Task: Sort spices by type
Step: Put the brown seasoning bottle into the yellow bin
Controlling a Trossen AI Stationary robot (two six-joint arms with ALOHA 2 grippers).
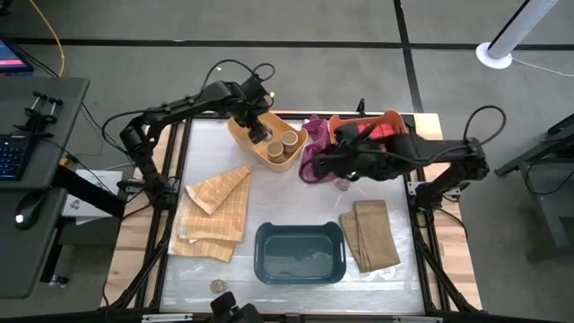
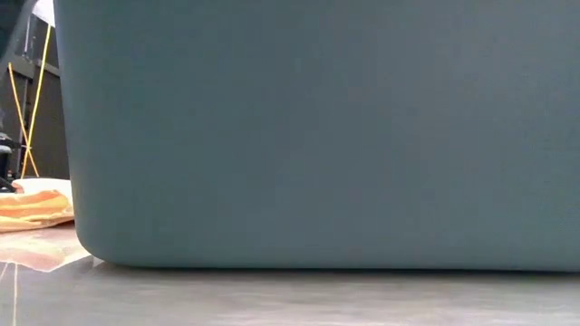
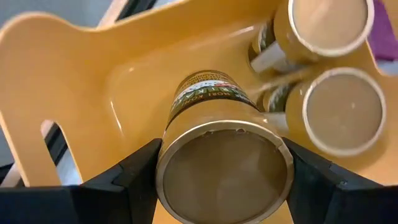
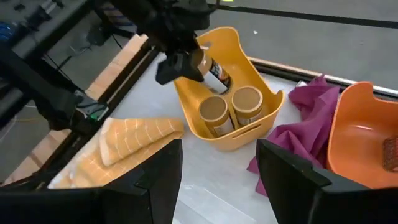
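A yellow bin (image 1: 269,144) at the table's far side holds two upright tan cylinders (image 4: 214,112) (image 4: 247,102). My left gripper (image 3: 224,168) hangs over the bin's far-left part, shut on a third tan cylinder (image 4: 214,73), which is tilted. My right gripper (image 4: 217,180) is open, hovering right of the yellow bin by the magenta cloth (image 1: 314,152), and touches nothing. Something red (image 4: 392,152) lies in the orange bin (image 4: 357,134). A tiny jar (image 1: 218,285) stands near the table's near edge. My left gripper pinches the tan cylinder between its two fingers (image 3: 140,165), on the side wall just below its round end cap (image 3: 224,134). The fingers come from above, slanting down into the bin. The cylinder is tilted, its lower end (image 3: 208,81) inside the yellow bin; whether that end touches the bin floor, I cannot tell.
A teal bin (image 1: 300,253) sits at the near middle and its wall (image 2: 317,136) fills the low view. Folded tan cloths lie left (image 1: 215,211) and right (image 1: 372,233) of it. The magenta cloth lies between the yellow and orange bins.
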